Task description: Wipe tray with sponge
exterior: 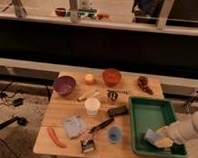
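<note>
Got the gripper [163, 140] low in the near-right corner of the tray [148, 112]. Looks clamped around the sponge [151, 136], though kinda hard to tell.

The wooden surface [58, 109] stands on a grey speckled floor [19, 144]; left of it, black cables [9, 96] trail over that floor; just behind it a long pale ledge [28, 65] runs the full width; above the ledge is a dark wall panel [94, 43]; higher still behind the surface, a bright shelf [120, 24] is crossed by pale upright posts [19, 3] and carries a small dark bowl [60, 11] and a green object [86, 13]; the light is dim and warm; the jaws sit over the surface's front right corner.
</note>
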Tool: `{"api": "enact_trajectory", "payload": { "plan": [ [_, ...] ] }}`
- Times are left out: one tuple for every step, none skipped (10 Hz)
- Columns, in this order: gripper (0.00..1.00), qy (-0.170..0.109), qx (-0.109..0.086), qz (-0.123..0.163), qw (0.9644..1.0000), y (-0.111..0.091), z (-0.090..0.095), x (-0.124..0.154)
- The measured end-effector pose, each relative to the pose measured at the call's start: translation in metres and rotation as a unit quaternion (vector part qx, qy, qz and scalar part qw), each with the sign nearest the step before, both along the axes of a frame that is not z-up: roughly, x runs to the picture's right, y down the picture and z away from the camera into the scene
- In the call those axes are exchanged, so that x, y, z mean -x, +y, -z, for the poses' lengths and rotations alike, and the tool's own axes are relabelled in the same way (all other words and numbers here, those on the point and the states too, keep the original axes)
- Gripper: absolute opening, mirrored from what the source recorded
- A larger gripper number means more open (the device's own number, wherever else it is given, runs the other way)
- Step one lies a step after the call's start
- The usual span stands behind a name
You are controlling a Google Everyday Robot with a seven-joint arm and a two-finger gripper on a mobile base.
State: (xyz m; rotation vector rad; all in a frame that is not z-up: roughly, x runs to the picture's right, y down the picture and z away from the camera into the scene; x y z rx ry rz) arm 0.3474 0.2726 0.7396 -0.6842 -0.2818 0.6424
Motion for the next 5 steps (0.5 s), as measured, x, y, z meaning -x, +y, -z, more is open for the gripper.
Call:
{"api": "enact_trajectory", "payload": {
  "plan": [
    [0.0,0.005,0.0,-0.005,1.0,0.002,0.005,-0.006],
    [0.0,0.014,-0.002,-0.013,0.9998,0.003,0.009,-0.017],
    [0.0,0.026,-0.004,-0.023,0.9994,0.002,0.01,-0.031],
    [0.0,0.03,-0.005,-0.025,0.9992,0.0,0.009,-0.036],
    [0.0,0.035,-0.008,-0.027,0.999,-0.005,0.005,-0.042]
  ]
}}
